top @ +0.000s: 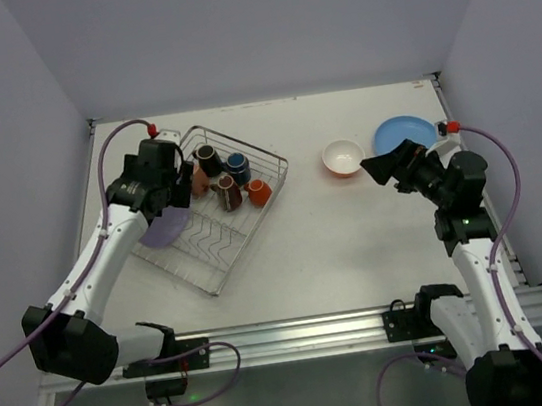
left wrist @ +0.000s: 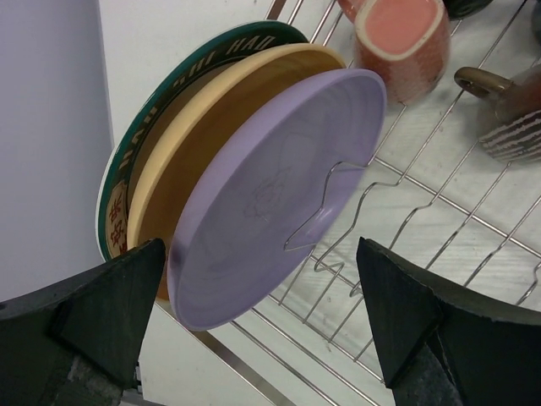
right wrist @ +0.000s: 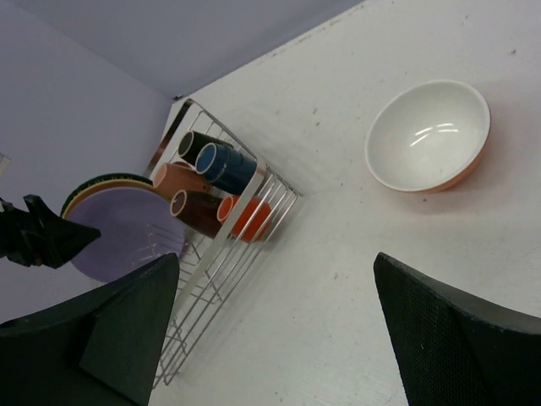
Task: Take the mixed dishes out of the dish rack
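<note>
Between the spread jaws of the left gripper (left wrist: 260, 292), just ahead: lavender plate (left wrist: 270, 194), on edge in the rack (top: 218, 241) dividers, ungripped. Close behind, yellow plate (left wrist: 237, 78), then patterned plate (left wrist: 173, 83). Risk of pinching yellow too if closed deep, or of snagging the wire (left wrist: 338, 199) crossing lavender's face and dragging the rack. Far across, right gripper (right wrist: 270, 283) spread, empty, near bowl (top: 342, 158) and blue plate (top: 402, 132) on the table (top: 337, 244).

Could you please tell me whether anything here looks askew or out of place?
Only the dish rack: it sits turned diagonally to the table edges. The lavender plate stands on edge inside it, and nothing looks spilled or broken.
</note>
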### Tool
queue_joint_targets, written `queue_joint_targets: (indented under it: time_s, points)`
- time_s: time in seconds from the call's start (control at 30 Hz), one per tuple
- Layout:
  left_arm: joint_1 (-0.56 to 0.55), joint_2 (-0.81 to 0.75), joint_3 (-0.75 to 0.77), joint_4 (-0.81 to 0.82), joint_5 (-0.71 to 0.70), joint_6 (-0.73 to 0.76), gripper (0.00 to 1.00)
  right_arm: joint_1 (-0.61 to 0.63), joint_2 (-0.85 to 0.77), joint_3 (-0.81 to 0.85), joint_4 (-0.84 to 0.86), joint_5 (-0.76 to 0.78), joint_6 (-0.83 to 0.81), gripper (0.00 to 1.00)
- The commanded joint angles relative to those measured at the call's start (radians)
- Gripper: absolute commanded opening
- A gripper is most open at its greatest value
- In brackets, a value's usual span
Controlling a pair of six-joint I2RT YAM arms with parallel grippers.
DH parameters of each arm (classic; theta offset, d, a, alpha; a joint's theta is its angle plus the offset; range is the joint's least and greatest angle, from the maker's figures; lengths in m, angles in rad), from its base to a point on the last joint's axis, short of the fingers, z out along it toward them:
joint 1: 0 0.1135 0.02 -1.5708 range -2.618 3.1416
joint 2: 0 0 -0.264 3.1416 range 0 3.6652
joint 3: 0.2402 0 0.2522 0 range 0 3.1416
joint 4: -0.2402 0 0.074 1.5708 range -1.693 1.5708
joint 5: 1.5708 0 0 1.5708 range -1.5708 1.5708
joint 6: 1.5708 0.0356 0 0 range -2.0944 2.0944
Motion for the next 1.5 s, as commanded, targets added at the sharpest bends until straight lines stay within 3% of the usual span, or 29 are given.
queue_joint_targets:
  time_s: [0.0,0.37,0.5,0.67,0.9,0.93,0.97,1.3,1.47]
  points:
    - [0.008,-0.007,0.025,0.004,-0.064,0.030,0.99,0.002,0.031,-0.010,0.056,-0.083,-0.025,0.99]
    - [0.008,0.077,0.014,-0.030,-0.087,0.053,0.98,0.003,-0.021,-0.032,0.058,-0.035,-0.036,0.99]
    - [0.008,0.060,-0.006,-0.018,-0.078,0.058,0.92,0.003,-0.006,-0.032,0.068,-0.058,-0.030,0.99]
    - [0.008,0.058,0.000,-0.007,-0.073,0.080,0.72,0.003,-0.016,-0.033,0.068,-0.057,-0.030,0.99]
    - [0.008,0.101,0.010,-0.012,-0.085,0.104,0.69,0.003,-0.053,-0.036,0.059,-0.047,-0.035,0.99]
    - [0.007,0.098,0.004,-0.009,-0.104,0.107,0.66,0.003,-0.053,-0.038,0.062,-0.049,-0.033,0.99]
    - [0.004,0.098,0.004,-0.004,-0.120,0.105,0.56,0.003,-0.049,-0.038,0.064,-0.051,-0.030,0.99]
    - [-0.018,0.121,0.017,-0.001,-0.220,0.119,0.41,0.003,-0.027,-0.036,0.070,-0.058,-0.024,0.99]
    - [-0.038,0.131,0.025,-0.013,-0.288,0.105,0.19,0.003,-0.030,-0.035,0.070,-0.061,-0.021,0.99]
